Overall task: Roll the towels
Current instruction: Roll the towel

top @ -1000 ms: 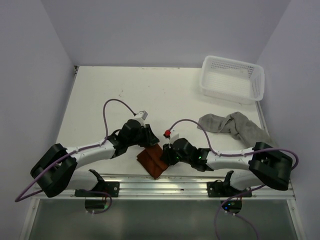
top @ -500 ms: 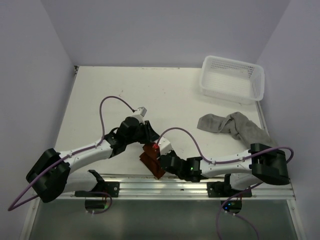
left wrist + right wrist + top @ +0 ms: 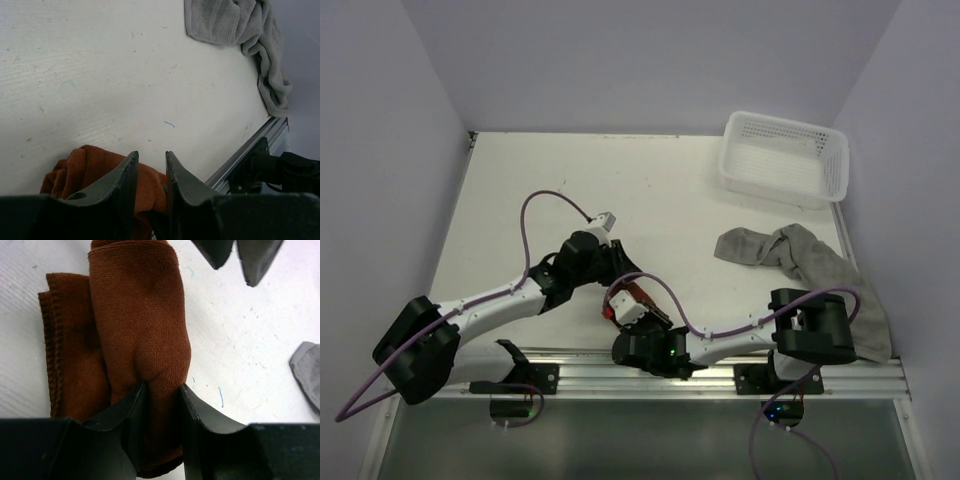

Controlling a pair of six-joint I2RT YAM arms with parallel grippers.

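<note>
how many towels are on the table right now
2. The rust-brown towel lies partly rolled near the front edge, its roll pinched in the right hand. The grey towel lies crumpled at the right, nearer than the white basket. None seems hidden.

The rust-brown towel (image 3: 145, 330) is soft, fuzzy cloth with a stitched edge. The grey towel (image 3: 225, 20) is bumpy cloth. The desk (image 3: 100, 75) is matt white, lightly scratched. The basket (image 3: 772, 188) is white plastic mesh, and the right fingers (image 3: 125, 420) look dark and matt.
</note>
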